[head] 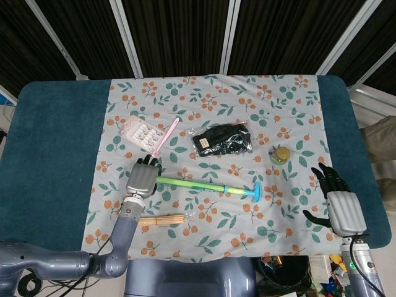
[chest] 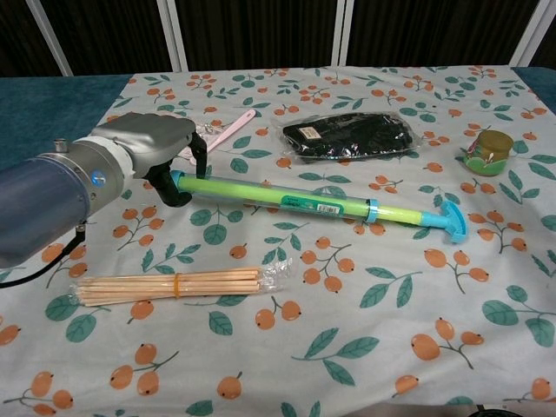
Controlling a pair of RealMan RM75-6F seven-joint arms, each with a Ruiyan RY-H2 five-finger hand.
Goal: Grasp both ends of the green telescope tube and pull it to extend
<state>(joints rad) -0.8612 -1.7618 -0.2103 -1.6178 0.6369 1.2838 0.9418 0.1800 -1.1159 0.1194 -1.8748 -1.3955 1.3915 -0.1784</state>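
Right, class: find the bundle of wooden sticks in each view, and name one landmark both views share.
Head view: sticks lie low and left of centre, just below the green tube.
Chest view: sticks lie lower left, below the tube.
Shared landmark: the tube's blue T-handle.
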